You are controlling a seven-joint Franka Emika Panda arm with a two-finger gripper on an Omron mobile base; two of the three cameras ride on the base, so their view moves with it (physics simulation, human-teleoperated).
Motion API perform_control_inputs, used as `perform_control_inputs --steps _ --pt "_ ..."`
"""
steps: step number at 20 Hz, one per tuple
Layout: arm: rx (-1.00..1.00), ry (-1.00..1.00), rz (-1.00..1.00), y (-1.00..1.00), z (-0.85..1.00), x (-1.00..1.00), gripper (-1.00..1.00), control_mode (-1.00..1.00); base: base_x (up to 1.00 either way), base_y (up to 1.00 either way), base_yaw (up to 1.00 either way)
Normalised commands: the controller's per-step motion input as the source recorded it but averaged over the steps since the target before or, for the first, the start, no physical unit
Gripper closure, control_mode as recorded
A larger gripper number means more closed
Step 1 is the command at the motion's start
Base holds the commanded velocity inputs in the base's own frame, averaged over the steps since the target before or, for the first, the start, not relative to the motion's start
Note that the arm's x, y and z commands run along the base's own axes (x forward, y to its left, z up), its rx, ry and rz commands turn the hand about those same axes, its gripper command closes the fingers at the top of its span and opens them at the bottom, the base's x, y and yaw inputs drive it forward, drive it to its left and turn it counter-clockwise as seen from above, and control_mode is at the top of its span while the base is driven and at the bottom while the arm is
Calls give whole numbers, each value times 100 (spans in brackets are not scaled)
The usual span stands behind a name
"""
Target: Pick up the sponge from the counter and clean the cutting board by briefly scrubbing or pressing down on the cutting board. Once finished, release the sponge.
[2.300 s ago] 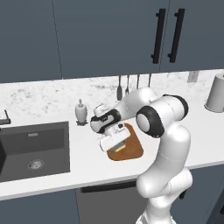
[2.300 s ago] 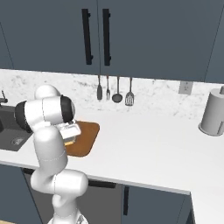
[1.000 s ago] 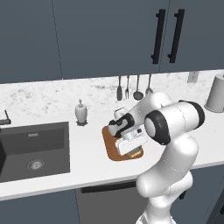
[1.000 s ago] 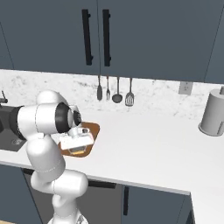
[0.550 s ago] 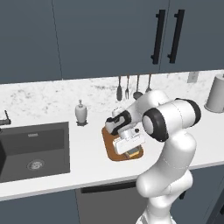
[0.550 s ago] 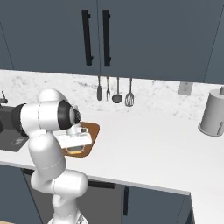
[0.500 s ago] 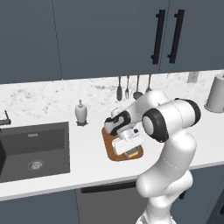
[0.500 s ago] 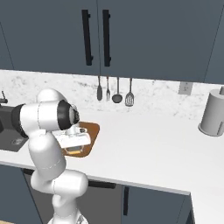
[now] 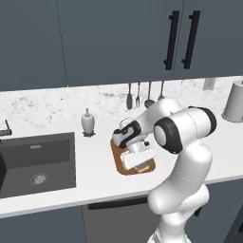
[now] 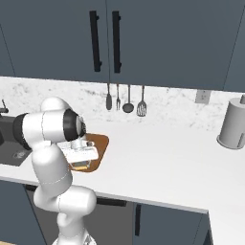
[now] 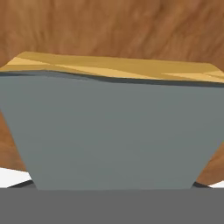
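A white robot arm bends low over the counter (image 9: pixel 95 175) in a simulated kitchen, its gripper (image 9: pixel 138 160) pointing down at the cutting board (image 9: pixel 118 155), which lies near the counter's front edge, to the right of the dark sink (image 9: pixel 35 161). The sponge (image 11: pixel 112 127) sits right against the hand camera, grey face toward the lens and yellow layer beyond it, with brown wood grain of the board behind; in the base views a sliver of yellow shows under the hand, on the board. The fingertips are hidden behind the sponge, so whether the jaws are clamped on it or spread cannot be told. The worktop is white and faintly marbled, running beneath dark blue-grey wall cabinets (image 10: pixel 143 38) with black bar handles. A small soap bottle (image 9: pixel 87 122) stands near the sink's back corner, utensils (image 10: pixel 127 99) hang on the backsplash, and a pale grey canister (image 10: pixel 233 124) stands at the far right of the counter, well apart from the board.
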Motion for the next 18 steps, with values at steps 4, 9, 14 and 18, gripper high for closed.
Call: perform_control_inputs --steps 4,9,14,18 --pt "14 -13 2 -70 19 -23 100 -100 0 0 0" --pt "10 -10 0 -100 7 -9 100 -100 0 0 0" --pt "1 -1 -4 -99 0 31 100 -100 0 0 0" --pt "5 -1 -3 -83 8 87 100 -100 0 0 0"
